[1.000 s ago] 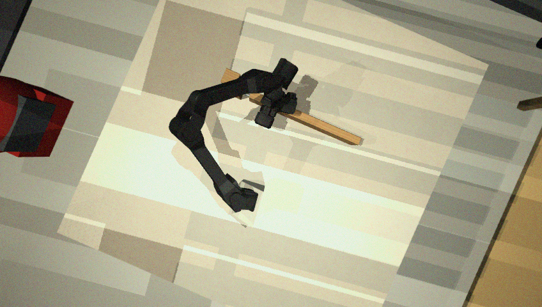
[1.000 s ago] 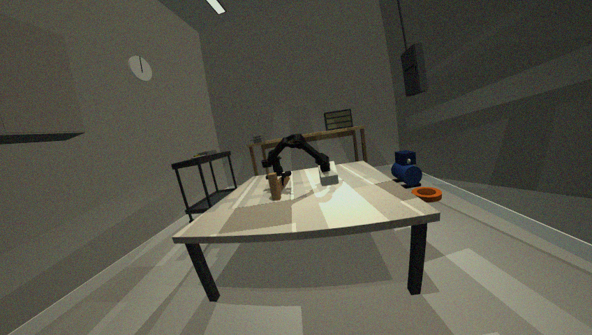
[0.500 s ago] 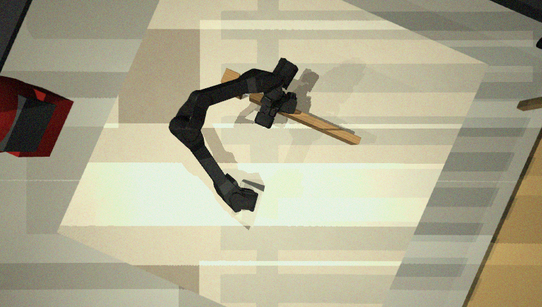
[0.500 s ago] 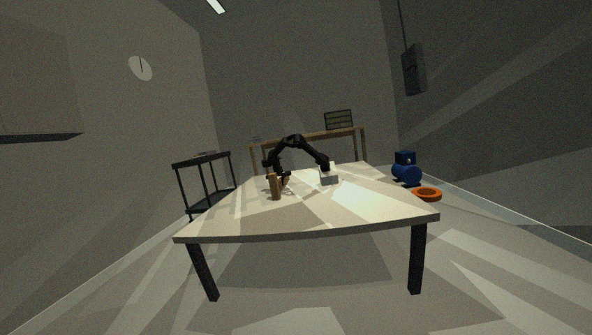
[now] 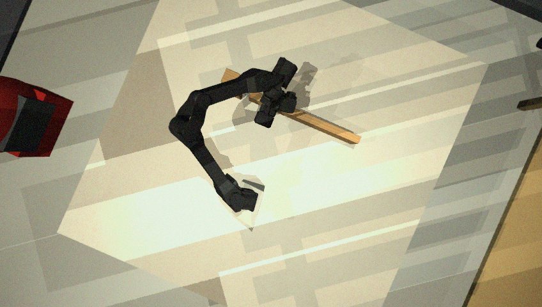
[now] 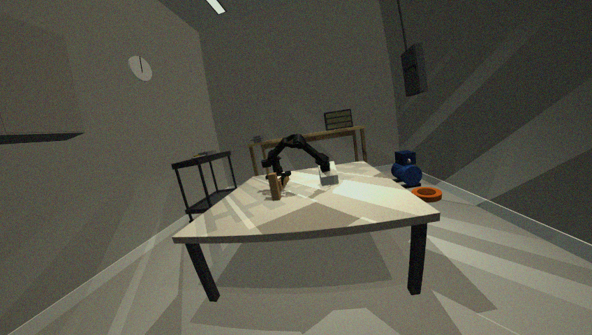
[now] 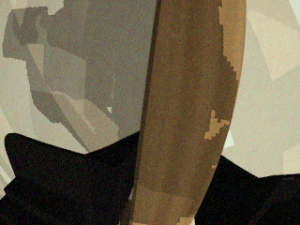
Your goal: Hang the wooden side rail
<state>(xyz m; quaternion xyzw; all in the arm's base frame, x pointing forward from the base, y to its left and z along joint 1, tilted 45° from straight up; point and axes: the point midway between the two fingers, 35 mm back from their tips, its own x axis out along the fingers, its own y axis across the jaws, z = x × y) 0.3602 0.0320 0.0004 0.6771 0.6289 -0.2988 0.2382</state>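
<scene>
The wooden side rail runs from near the headboard post towards the lower right of the top view. The gripper is shut on the rail, with one black finger on each side, nearer its post end. The headboard post stands upright on the table, partly behind the arm in the top view. The rail's post end is close to it. The steel hooks, slot and pins cannot be made out, so whether they touch is unclear. The rail's far end is low over the table; contact cannot be told.
The arm's base stands on the table, and the arm arches over the post side. A red object is off the table at the left of the top view. A dark cart stands beyond the table.
</scene>
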